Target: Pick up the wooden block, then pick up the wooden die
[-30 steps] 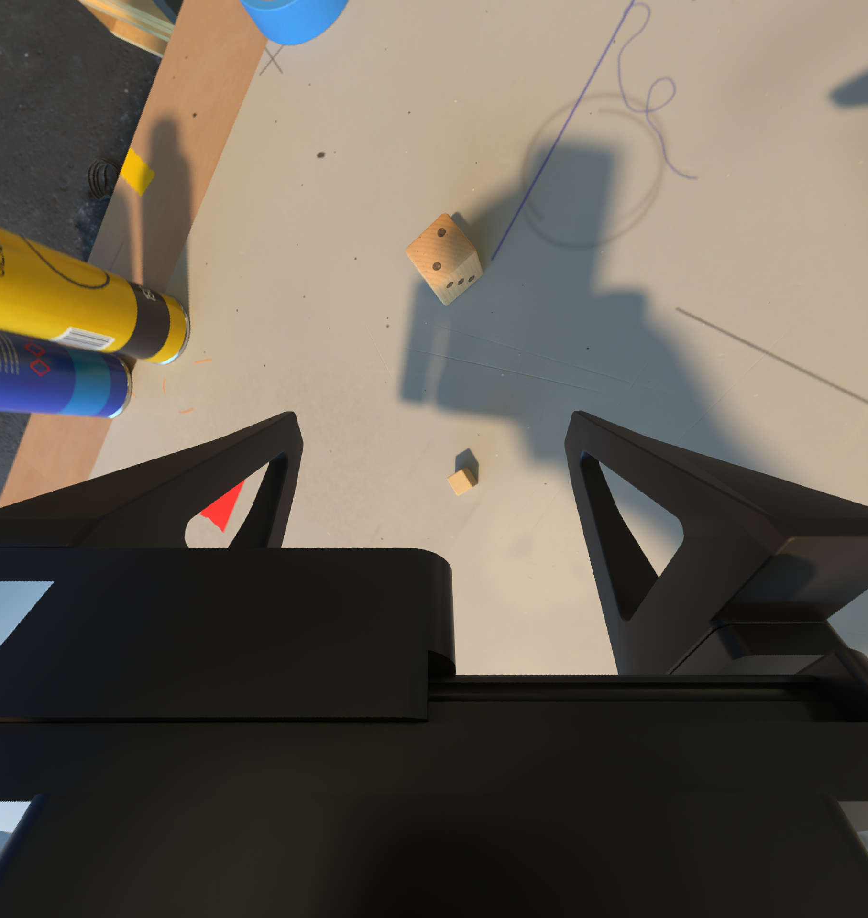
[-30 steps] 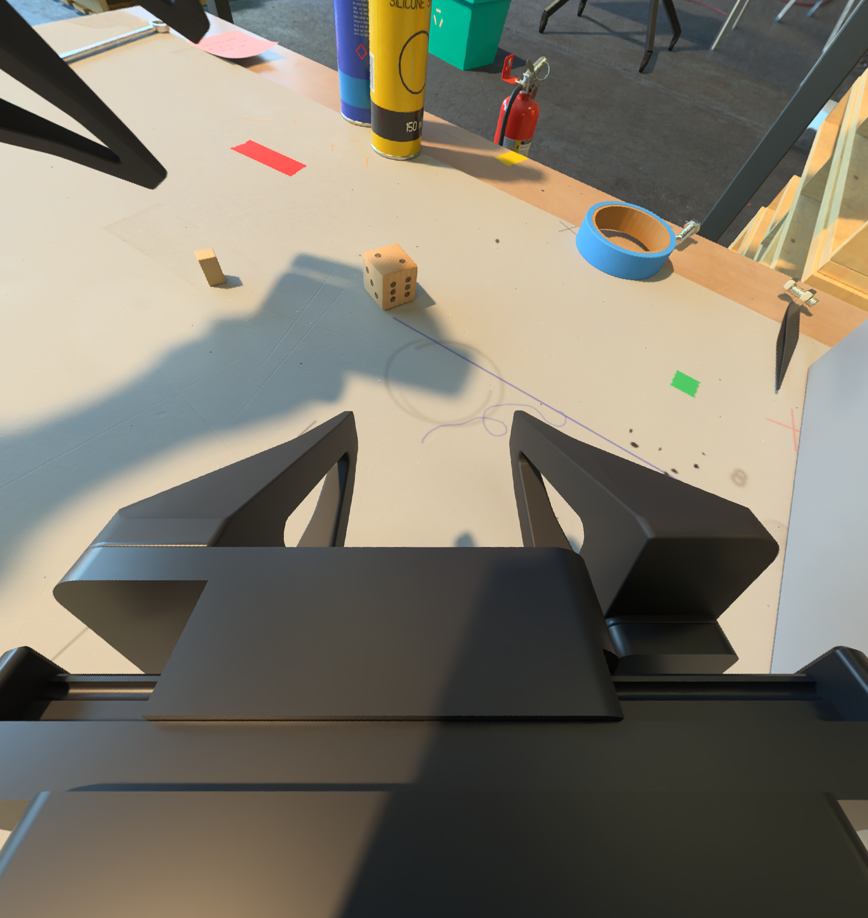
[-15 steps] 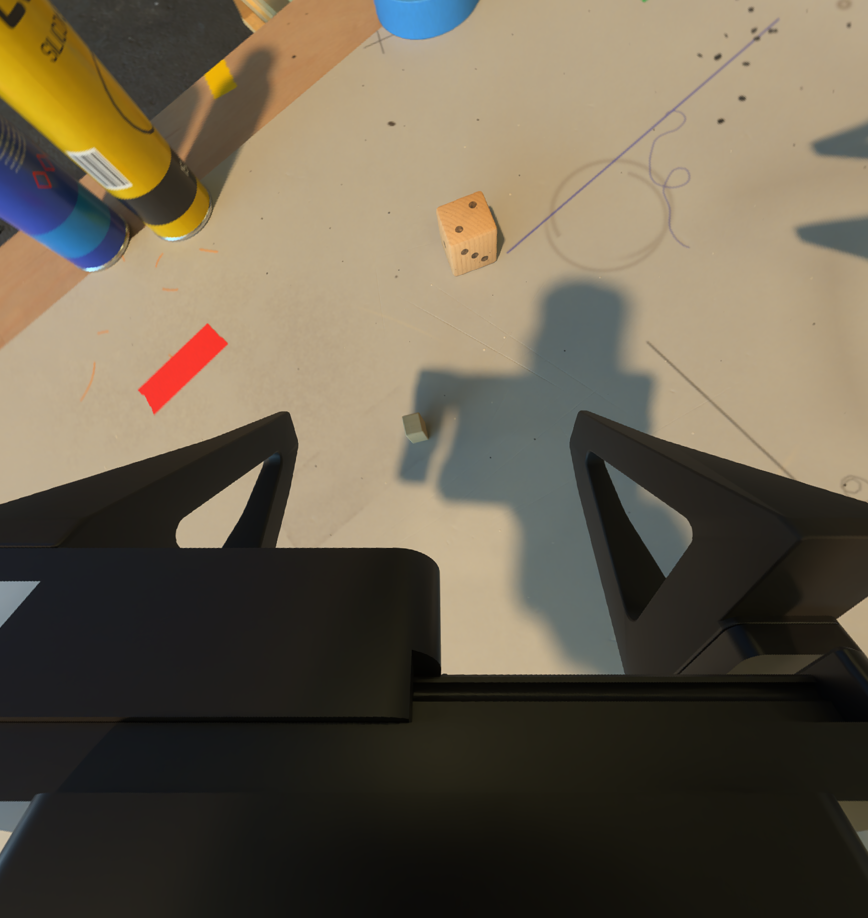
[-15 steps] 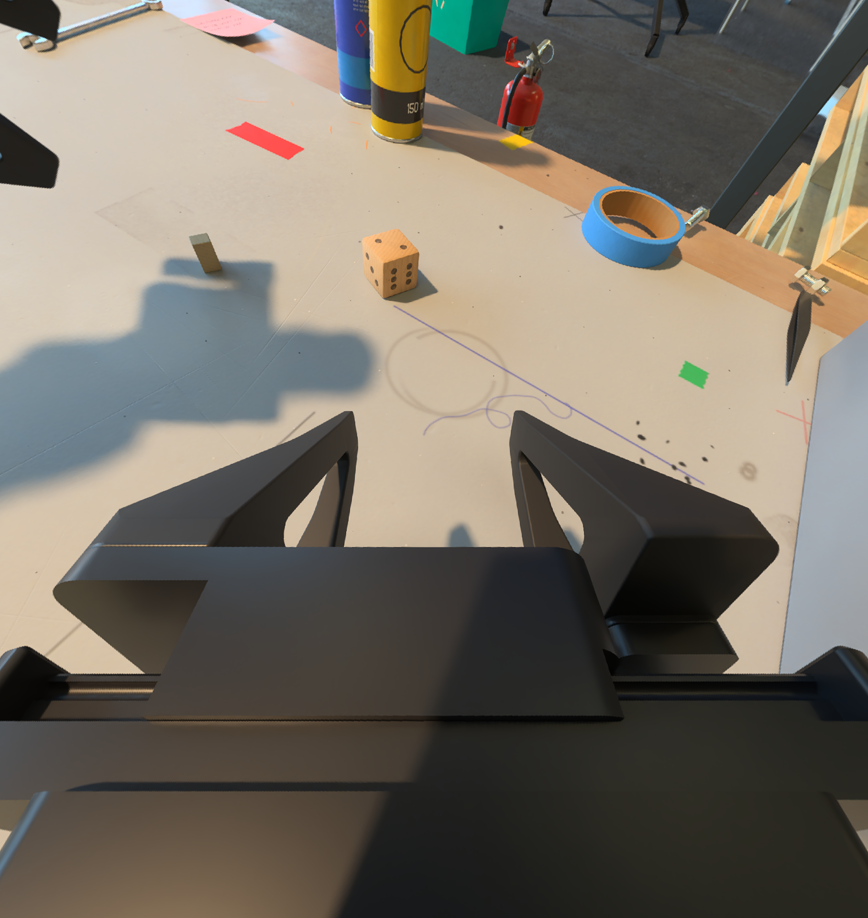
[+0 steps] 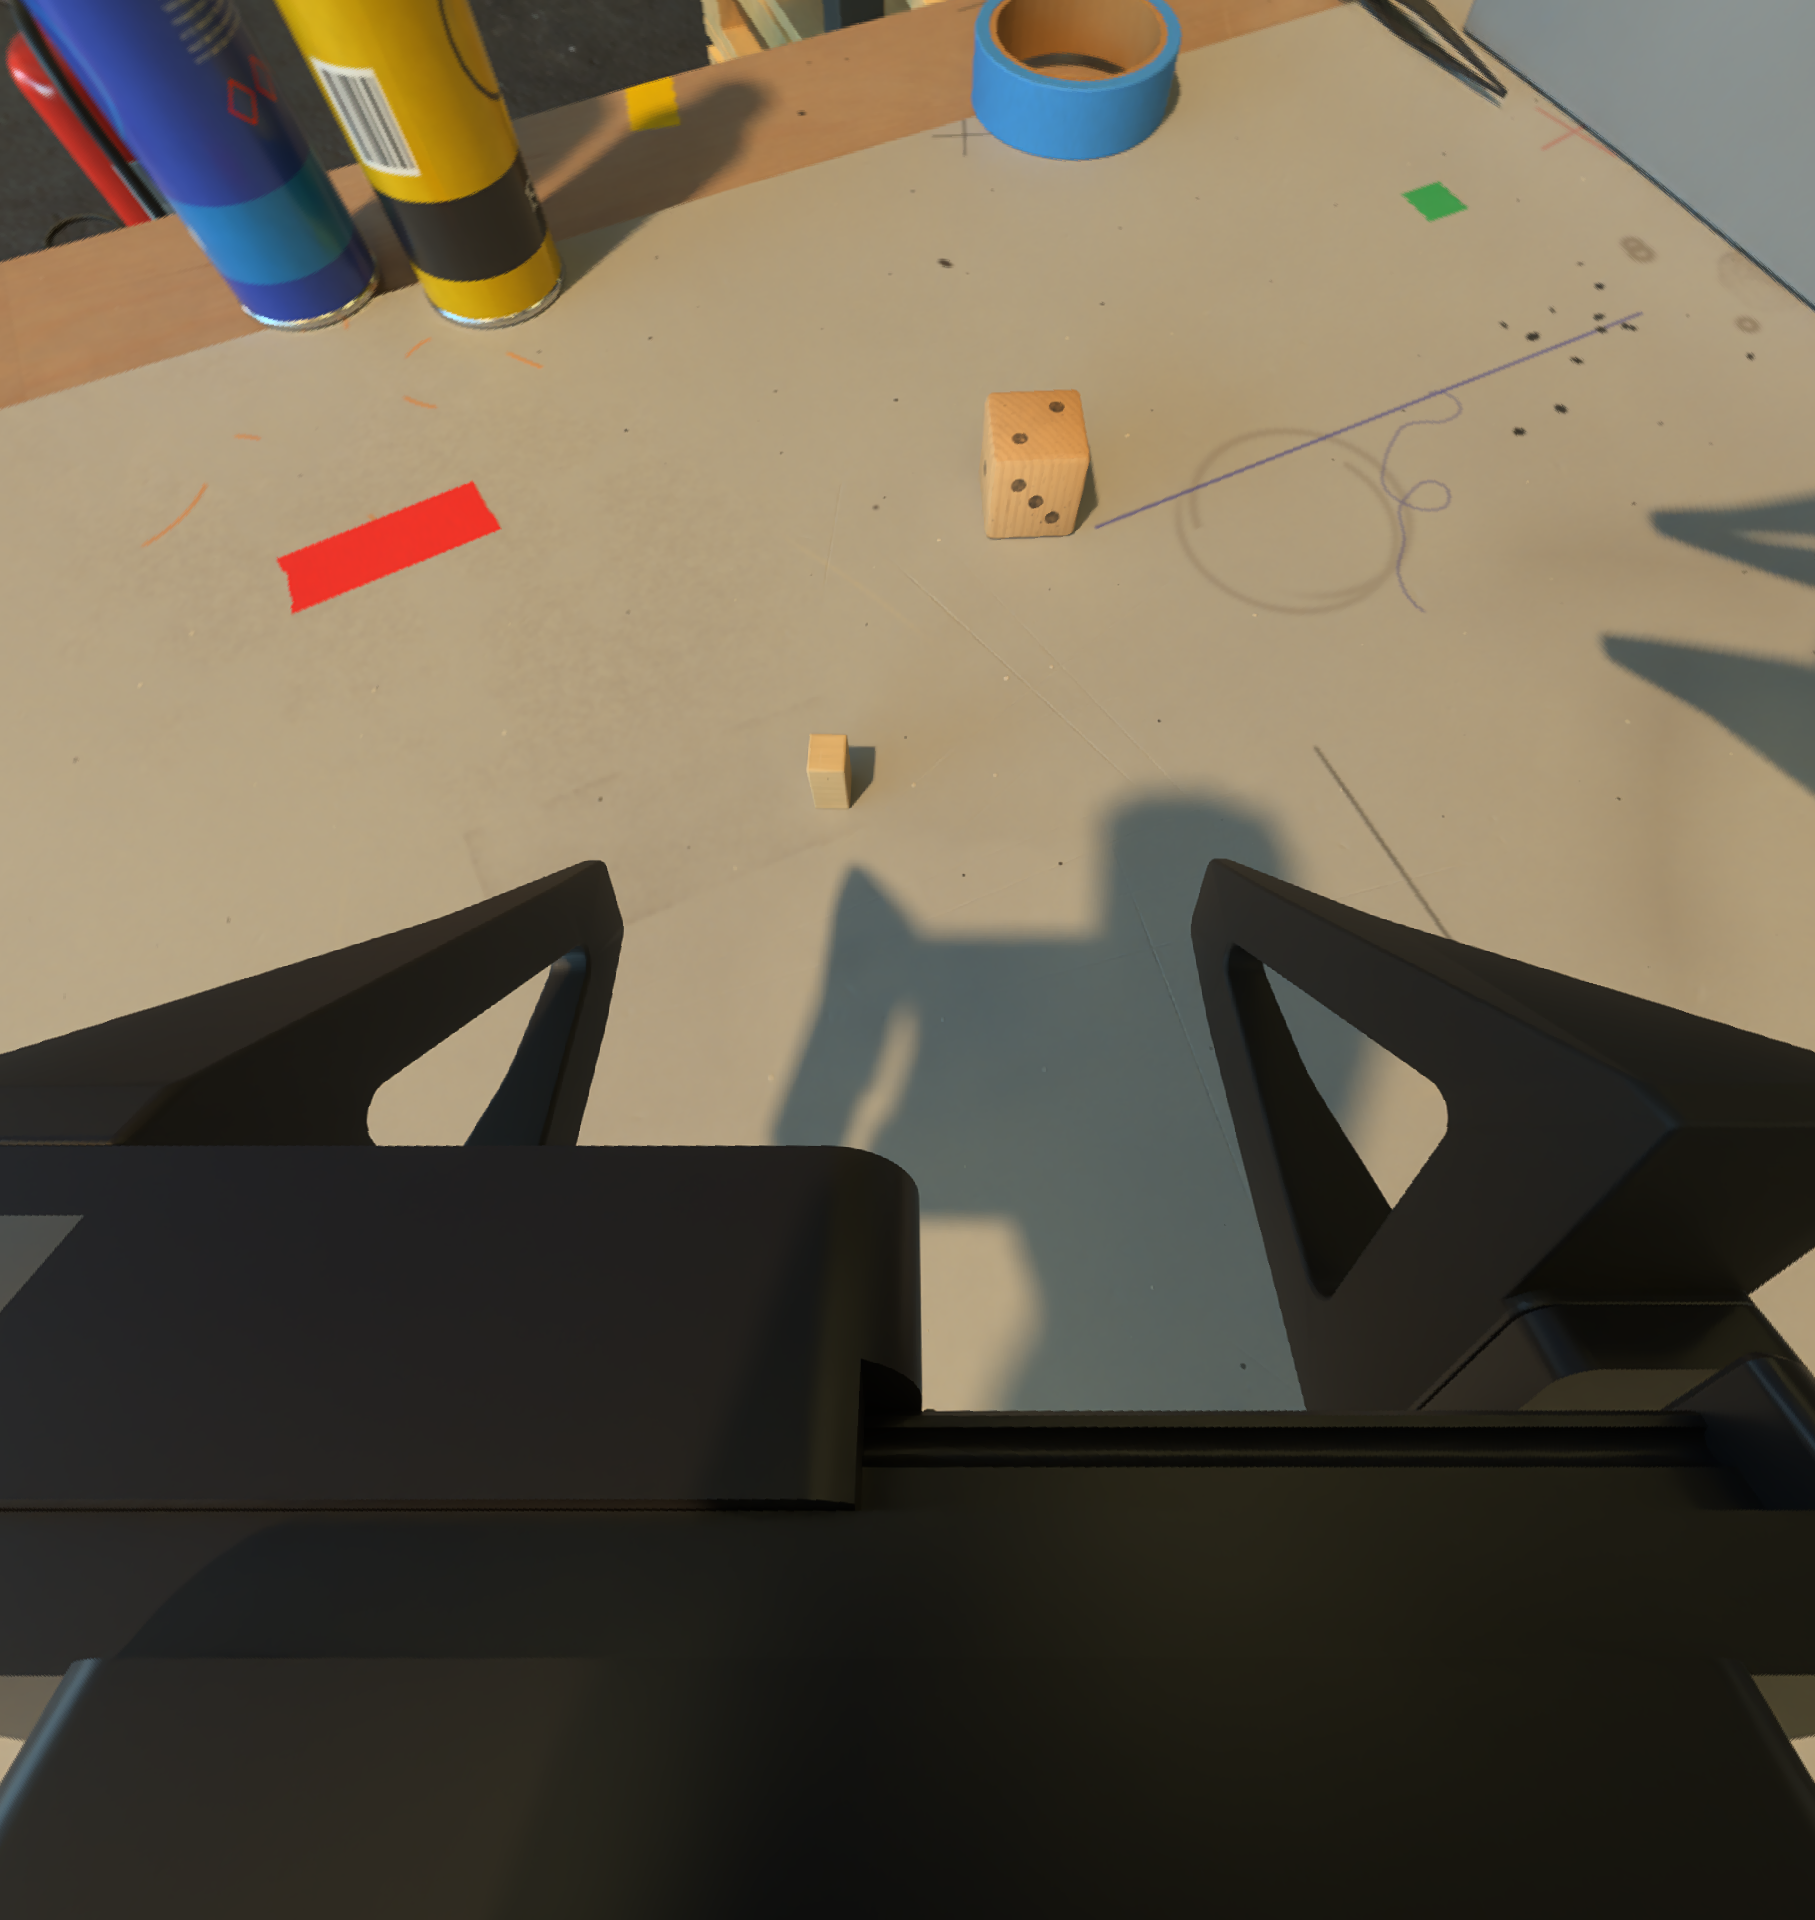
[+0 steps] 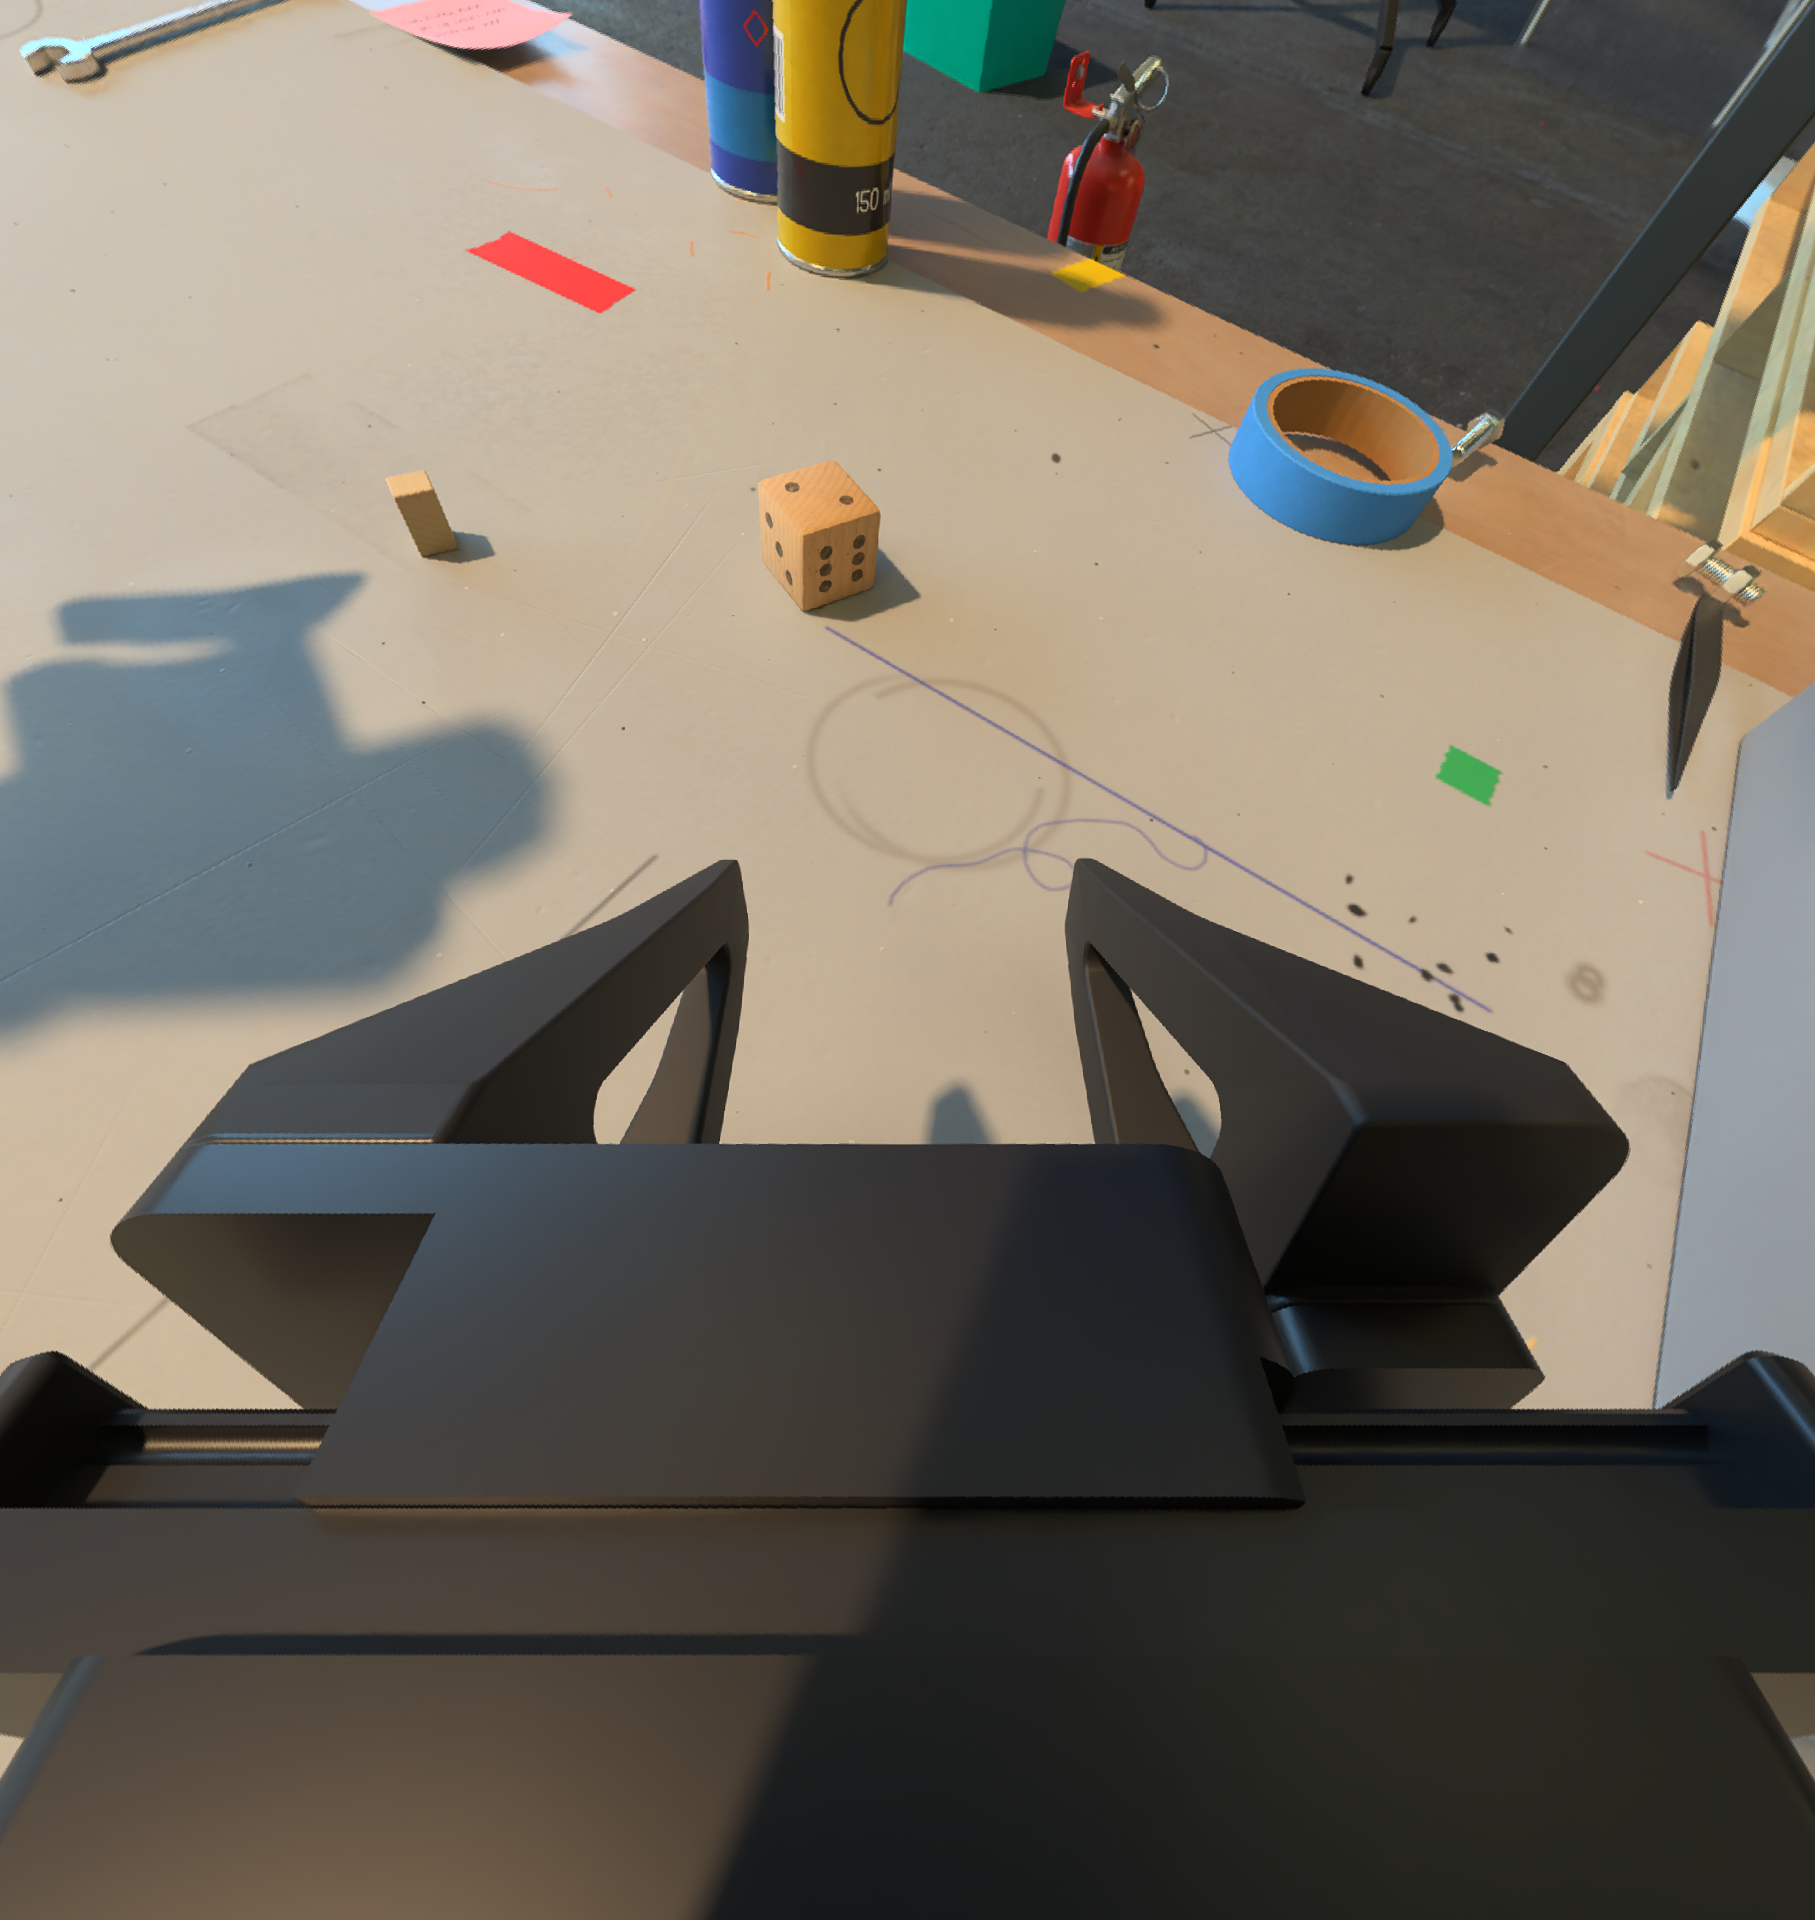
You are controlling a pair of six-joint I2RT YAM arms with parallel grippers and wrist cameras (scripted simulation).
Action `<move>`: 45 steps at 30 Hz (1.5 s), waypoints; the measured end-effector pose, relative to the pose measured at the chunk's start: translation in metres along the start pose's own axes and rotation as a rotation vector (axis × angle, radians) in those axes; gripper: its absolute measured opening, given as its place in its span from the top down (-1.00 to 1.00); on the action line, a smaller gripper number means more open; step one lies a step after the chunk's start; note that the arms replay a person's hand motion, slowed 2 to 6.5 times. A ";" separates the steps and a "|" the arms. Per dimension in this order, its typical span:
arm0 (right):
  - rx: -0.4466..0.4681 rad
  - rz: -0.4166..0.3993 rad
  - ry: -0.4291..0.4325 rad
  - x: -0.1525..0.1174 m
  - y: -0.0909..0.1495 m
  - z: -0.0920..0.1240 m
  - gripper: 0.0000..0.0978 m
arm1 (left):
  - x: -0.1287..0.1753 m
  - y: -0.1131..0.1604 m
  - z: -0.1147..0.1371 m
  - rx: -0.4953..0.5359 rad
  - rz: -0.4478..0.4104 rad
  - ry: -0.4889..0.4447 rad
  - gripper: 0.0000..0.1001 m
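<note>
**Block and die on the table, cans and tape at the far edge**

Seen from the left wrist, the wooden block (image 5: 828,770) stands upright on the table (image 5: 259,790), ahead of the left gripper (image 5: 906,894) and apart from it. The wooden die (image 5: 1034,464) sits farther back and to the right. Behind both, two cans (image 5: 363,156) stand side by side at the far left edge. A tape roll (image 5: 1075,75) lies far right of them.
</note>
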State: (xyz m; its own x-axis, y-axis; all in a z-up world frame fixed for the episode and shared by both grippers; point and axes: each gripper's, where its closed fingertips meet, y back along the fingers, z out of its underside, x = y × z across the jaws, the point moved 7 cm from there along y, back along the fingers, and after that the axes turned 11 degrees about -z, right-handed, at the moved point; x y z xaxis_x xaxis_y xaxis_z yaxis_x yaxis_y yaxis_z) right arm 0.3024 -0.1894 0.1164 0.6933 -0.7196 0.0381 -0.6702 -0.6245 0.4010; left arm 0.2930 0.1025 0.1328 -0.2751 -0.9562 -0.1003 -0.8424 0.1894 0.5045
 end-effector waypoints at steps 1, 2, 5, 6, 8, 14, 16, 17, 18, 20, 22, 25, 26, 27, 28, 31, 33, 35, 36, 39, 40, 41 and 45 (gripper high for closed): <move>-0.001 0.000 0.000 0.000 0.000 0.000 -0.07 | 0.000 0.002 0.003 0.004 -0.010 0.011 -0.88; -0.001 -0.001 0.000 0.000 0.000 0.000 -0.07 | 0.000 0.004 0.005 0.008 -0.019 0.021 -0.88; -0.002 -0.002 -0.001 0.000 -0.001 0.000 -0.07 | 0.001 0.009 0.012 0.021 -0.047 0.044 -0.88; -0.002 -0.002 -0.001 0.000 -0.001 0.000 -0.07 | 0.002 0.010 0.014 0.025 -0.055 0.050 -0.88; -0.003 -0.003 0.000 0.000 -0.002 0.000 -0.07 | 0.003 0.014 0.018 0.034 -0.071 0.059 -0.88; -0.002 -0.004 0.001 -0.001 -0.002 0.000 -0.07 | 0.005 0.023 0.029 0.066 -0.116 0.074 -0.88; -0.001 -0.005 0.001 -0.001 -0.002 0.000 -0.07 | 0.006 0.026 0.033 0.077 -0.132 0.074 -0.88; -0.001 -0.005 0.002 -0.001 -0.002 0.000 -0.07 | 0.007 0.027 0.034 0.083 -0.140 0.073 -0.88; -0.001 -0.005 0.002 -0.001 -0.002 0.000 -0.07 | 0.007 0.028 0.036 0.089 -0.149 0.072 -0.88; -0.001 -0.006 0.003 -0.001 -0.002 0.000 -0.07 | 0.008 0.030 0.038 0.100 -0.165 0.069 -0.88; 0.000 -0.006 0.003 -0.002 -0.003 0.000 -0.07 | 0.008 0.033 0.040 0.112 -0.181 0.067 -0.88; 0.000 -0.008 0.004 -0.002 -0.003 0.000 -0.07 | 0.009 0.036 0.042 0.131 -0.204 0.062 -0.88; 0.000 -0.008 0.004 -0.002 -0.003 0.000 -0.07 | 0.009 0.037 0.042 0.137 -0.212 0.061 -0.88; 0.000 -0.009 0.005 -0.003 -0.003 0.000 -0.07 | 0.009 0.038 0.043 0.142 -0.220 0.058 -0.88; 0.000 -0.009 0.005 -0.003 -0.003 0.000 -0.07 | 0.009 0.039 0.044 0.147 -0.227 0.056 -0.88; -0.001 -0.011 0.005 -0.003 -0.004 0.000 -0.07 | 0.010 0.041 0.045 0.160 -0.246 0.047 -0.88; -0.001 -0.012 0.006 -0.004 -0.004 0.000 -0.07 | 0.010 0.042 0.047 0.166 -0.255 0.042 -0.88; -0.002 -0.013 0.006 -0.004 -0.004 0.000 -0.07 | 0.010 0.043 0.048 0.172 -0.262 0.040 -0.88; -0.002 -0.013 0.006 -0.004 -0.004 0.000 -0.07 | 0.010 0.043 0.048 0.175 -0.264 0.039 -0.88; -0.003 -0.014 0.008 -0.005 -0.005 0.000 -0.07 | 0.010 0.044 0.049 0.182 -0.266 0.041 -0.88; -0.003 -0.015 0.008 -0.005 -0.005 0.000 -0.07 | 0.010 0.044 0.049 0.184 -0.266 0.043 -0.88; -0.003 -0.015 0.008 -0.006 -0.005 0.000 -0.07 | 0.010 0.044 0.049 0.186 -0.265 0.045 -0.88; -0.003 -0.016 0.010 -0.007 -0.005 0.000 -0.07 | 0.010 0.045 0.050 0.190 -0.256 0.050 -0.88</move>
State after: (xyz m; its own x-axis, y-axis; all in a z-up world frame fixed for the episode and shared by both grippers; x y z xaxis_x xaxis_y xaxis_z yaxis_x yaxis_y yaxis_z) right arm 0.3013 -0.1812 0.1145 0.7066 -0.7065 0.0409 -0.6582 -0.6348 0.4047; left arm 0.2294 0.1122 0.1117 -0.0242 -0.9870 -0.1589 -0.9541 -0.0247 0.2986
